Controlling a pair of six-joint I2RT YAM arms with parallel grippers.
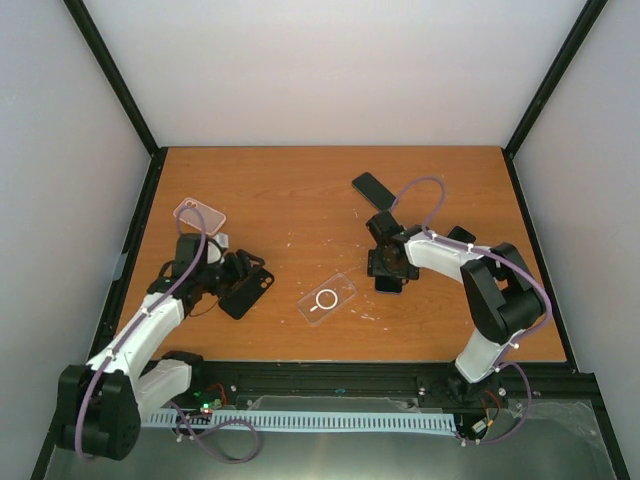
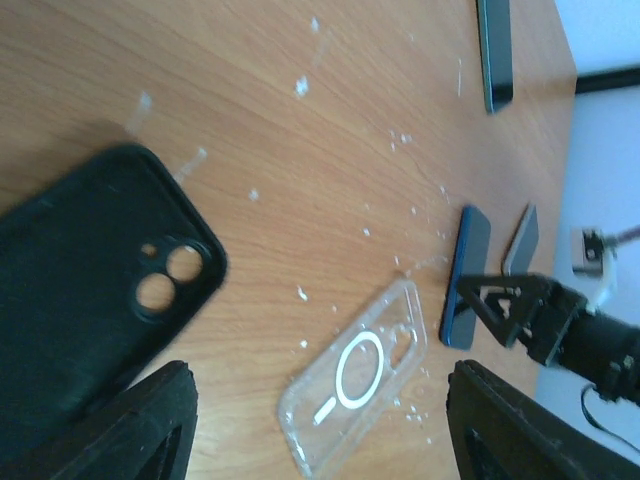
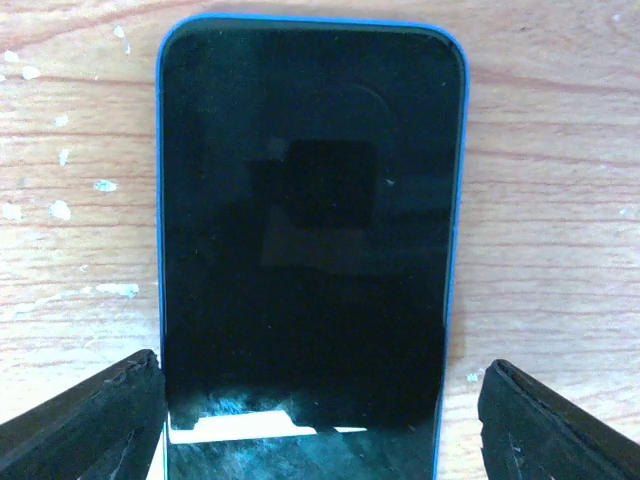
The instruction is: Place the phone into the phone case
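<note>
Looking from above, my left claw (image 1: 232,272) hung spread, gripping nothing, at the black case (image 1: 250,292), 9 o'clock from the clear case (image 1: 328,298); my right claw (image 1: 390,266) sat at 2 o'clock from it. From my left wrist, the blue phone (image 2: 465,280) lay at 2 o'clock of the clear case, apart from it. From my right wrist, the phone lay flat on the tabletop (image 3: 560,200) between my unclenched fingers (image 3: 90,420), not yet pinched. Closing on so thin an edge, I judged, could skid the phone or lift it askew, missing its case.
</note>
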